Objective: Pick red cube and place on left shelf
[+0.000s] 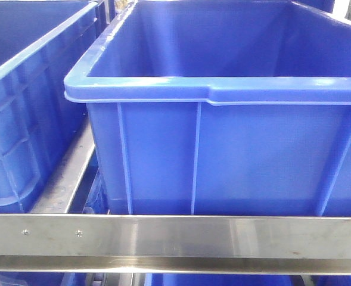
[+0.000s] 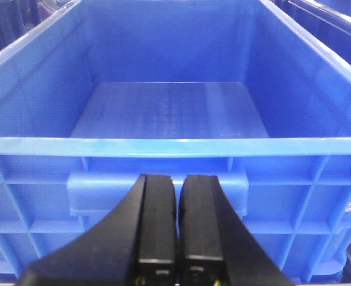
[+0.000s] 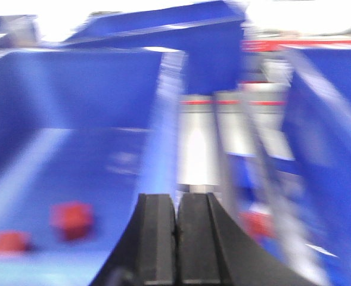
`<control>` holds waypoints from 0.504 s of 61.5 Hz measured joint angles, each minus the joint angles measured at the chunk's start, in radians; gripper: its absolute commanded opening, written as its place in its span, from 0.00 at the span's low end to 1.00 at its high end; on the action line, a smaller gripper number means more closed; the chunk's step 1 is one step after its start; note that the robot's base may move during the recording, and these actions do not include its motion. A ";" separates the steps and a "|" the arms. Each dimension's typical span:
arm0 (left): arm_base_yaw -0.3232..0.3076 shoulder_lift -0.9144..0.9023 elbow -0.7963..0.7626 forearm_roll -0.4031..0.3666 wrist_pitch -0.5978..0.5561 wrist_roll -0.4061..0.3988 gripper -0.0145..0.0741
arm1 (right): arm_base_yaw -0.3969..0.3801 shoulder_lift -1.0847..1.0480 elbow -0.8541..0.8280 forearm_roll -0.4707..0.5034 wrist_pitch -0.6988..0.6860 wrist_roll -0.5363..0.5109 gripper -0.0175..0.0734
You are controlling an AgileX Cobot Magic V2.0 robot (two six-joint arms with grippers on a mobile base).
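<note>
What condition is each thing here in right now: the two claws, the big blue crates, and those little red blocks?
Left claw: shut, holding nothing, in front of a crate.
Blue crate before the left claw: upright, nothing in it.
Right claw: shut, holding nothing; view blurred.
Red cubes: lying loose on a crate floor, not gripped.
Steel rail: level, fronting the large blue crate.

The left shelf's steel rail carries two deep-blue ribbed crates side by side.
</note>
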 measured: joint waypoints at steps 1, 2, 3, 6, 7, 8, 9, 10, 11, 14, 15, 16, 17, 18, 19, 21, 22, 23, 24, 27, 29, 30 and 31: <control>0.000 0.000 0.000 0.000 0.000 0.000 0.28 | -0.006 -0.014 0.007 -0.001 0.003 0.000 0.24; 0.000 0.000 0.000 0.000 0.000 0.000 0.28 | -0.015 -0.034 0.015 -0.001 0.005 0.000 0.24; 0.000 0.000 0.000 0.000 0.000 0.000 0.28 | -0.020 -0.047 0.027 -0.001 0.008 0.000 0.24; 0.000 0.000 0.000 0.000 0.000 0.000 0.28 | -0.035 -0.094 0.054 -0.001 0.013 0.000 0.24; 0.000 0.000 0.000 0.000 0.000 0.000 0.28 | -0.038 -0.107 0.061 -0.001 0.013 0.000 0.24; 0.000 0.000 0.000 0.000 0.000 0.000 0.28 | -0.041 -0.120 0.069 -0.001 0.015 -0.001 0.24; 0.000 0.000 0.000 0.000 0.000 0.000 0.28 | -0.044 -0.133 0.076 -0.001 0.018 -0.001 0.24; 0.000 0.000 0.000 0.000 0.000 0.000 0.28 | -0.046 -0.152 0.085 -0.001 0.020 -0.001 0.24; 0.000 0.000 0.000 0.000 0.000 0.000 0.28 | -0.049 -0.164 0.090 -0.001 0.026 -0.001 0.24; 0.000 0.000 0.000 0.000 0.000 0.000 0.28 | -0.050 -0.204 0.100 0.001 0.044 -0.005 0.24; 0.000 0.000 0.000 0.000 0.000 0.000 0.28 | -0.052 -0.213 0.102 0.001 0.051 -0.007 0.24; 0.000 0.000 0.000 0.000 0.000 0.000 0.28 | -0.052 -0.224 0.102 0.001 0.059 -0.011 0.24; 0.000 0.000 0.000 0.000 0.000 0.000 0.28 | -0.052 -0.229 0.103 0.001 0.063 -0.012 0.24; 0.000 0.000 0.000 0.000 0.002 0.000 0.28 | -0.052 -0.232 0.103 0.001 0.068 -0.018 0.24; 0.000 0.000 0.000 0.000 0.002 0.000 0.28 | -0.054 -0.235 0.103 0.001 0.073 -0.022 0.24; 0.000 0.000 0.000 0.000 0.000 0.000 0.28 | -0.054 -0.237 0.103 0.001 0.076 -0.031 0.24; 0.000 0.000 0.000 0.000 0.000 0.000 0.28 | -0.054 -0.239 0.103 0.001 0.079 -0.036 0.24; 0.000 0.000 0.000 0.000 0.000 0.000 0.28 | -0.054 -0.239 0.103 0.003 0.083 -0.040 0.24; 0.000 0.000 0.000 0.000 0.000 0.000 0.28 | -0.054 -0.239 0.103 0.004 0.085 -0.044 0.24; 0.000 0.000 0.000 0.000 0.000 0.000 0.28 | -0.054 -0.239 0.103 0.008 0.089 -0.048 0.24; 0.000 0.000 0.000 0.000 0.000 0.000 0.28 | -0.054 -0.239 0.103 0.011 0.092 -0.050 0.24; 0.000 0.000 0.000 0.000 0.000 0.000 0.28 | -0.054 -0.239 0.103 0.011 0.094 -0.052 0.24; 0.000 0.000 0.000 0.000 0.000 0.000 0.28 | -0.054 -0.239 0.103 0.011 0.094 -0.052 0.24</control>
